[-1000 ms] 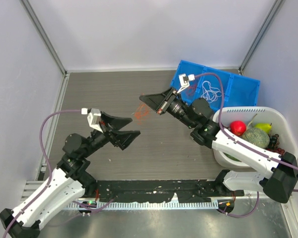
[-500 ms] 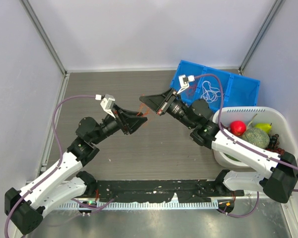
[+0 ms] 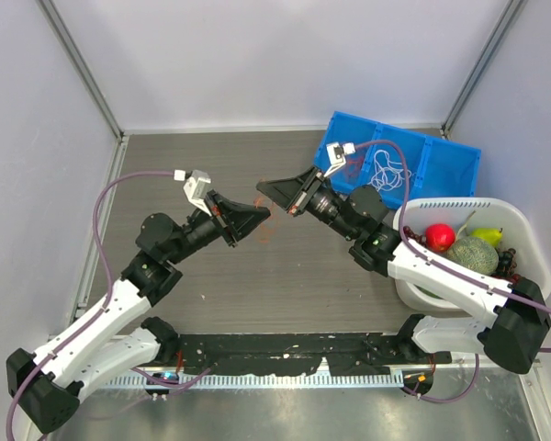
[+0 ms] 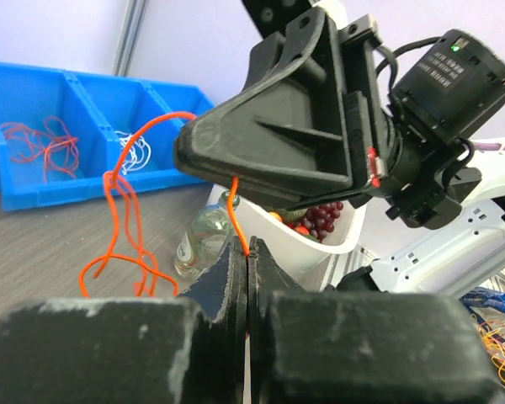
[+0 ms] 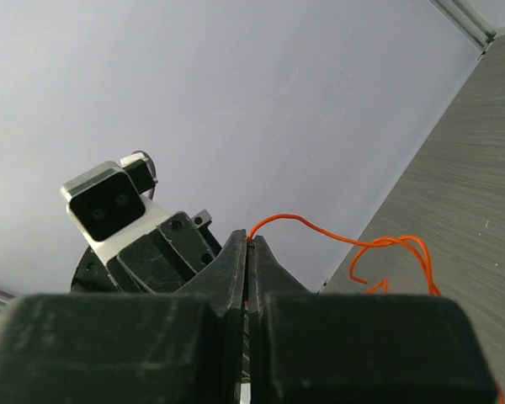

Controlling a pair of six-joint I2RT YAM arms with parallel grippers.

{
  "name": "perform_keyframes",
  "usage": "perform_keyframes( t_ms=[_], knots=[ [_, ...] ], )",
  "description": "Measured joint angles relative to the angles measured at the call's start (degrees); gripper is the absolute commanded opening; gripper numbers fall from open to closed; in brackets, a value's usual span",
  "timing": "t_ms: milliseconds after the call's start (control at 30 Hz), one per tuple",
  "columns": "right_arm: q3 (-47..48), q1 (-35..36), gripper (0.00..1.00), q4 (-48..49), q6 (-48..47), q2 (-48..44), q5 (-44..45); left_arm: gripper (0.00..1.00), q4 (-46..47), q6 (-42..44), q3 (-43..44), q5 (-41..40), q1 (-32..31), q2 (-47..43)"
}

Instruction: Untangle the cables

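Desk [image 3: 211, 303]: a grey wood-grain surface, walled in by pale panels on three sides.
Right arm [image 3: 441, 271]: stretched from the near right corner toward the middle of the desk, passing over the near-left edge of the basket.
Left arm [image 3: 119, 308]: stretched from the near left corner toward the same middle spot, so that the tips of the two arms almost meet.
Basket [image 3: 496, 209]: white, set at the right edge of the desk; a red apple [image 3: 440, 236], green fruit [image 3: 477, 253] and dark grapes [image 3: 507, 265] are held in it.
Bin [image 3: 459, 170]: blue, divided into compartments, placed at the far right just behind the basket.
Left fingers [image 4: 223, 290]: pressed fully together, with the orange strand pinched at their tips.
Right fingers [image 5: 227, 269]: likewise pressed together, with one end of the same strand clamped between them.
Orange cable [image 4: 122, 219]: held above the desk between the two pairs of fingers; a knotted loop is seen hanging down from it in the left wrist view, and whether the desk is touched cannot be told.
Red cables [image 4: 42, 143]: bunched loosely in the bin's left compartment as seen from the left wrist.
White cables [image 4: 147, 151]: bunched in the next compartment.
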Motion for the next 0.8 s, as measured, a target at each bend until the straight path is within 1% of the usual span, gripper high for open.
perform_keyframes(
  t_ms=[33,67,133,200,300,400,533,667,800],
  knots=[
    [0.0,-0.02,0.28,0.15,-0.33,0.04,0.04,0.0,-0.48,0.09,0.63,0.04,0.0,0.07],
    [0.0,-0.02,0.44,-0.02,-0.57,0.04,0.09,0.0,-0.79,0.15,1.14,0.07,0.0,-0.02],
    [0.37,0.0,0.53,-2.84,-3.67,0.04,0.02,0.0,-1.44,0.09,1.7,-0.15,-0.02,-0.66],
    [1.33,0.07,0.57,-8.46,-8.2,0.04,0.81,0.0,-2.99,-0.11,2.23,-1.01,-0.02,-1.46],
    [1.31,0.09,0.65,-15.39,-15.78,-1.18,3.67,0.0,-9.51,-0.98,4.76,-3.74,-0.04,-2.43],
    [-4.63,-0.11,0.65,-18.75,-23.04,-7.52,5.99,0.0,-16.26,-2.05,8.83,-5.97,-0.02,-2.45],
    [-11.78,-0.52,0.65,-18.16,-26.86,-13.51,4.76,0.0,-20.57,-3.65,11.45,-6.99,-0.02,-2.49],
    [-17.31,-0.48,0.65,-11.69,-26.38,-12.13,-0.61,0.0,-23.32,-5.07,11.54,-7.45,-0.02,-2.54],
    [-22.03,0.68,0.65,-2.34,-23.5,-6.45,-5.31,0.0,-24.81,-6.29,11.54,-7.58,-0.02,-2.54]
  ],
)
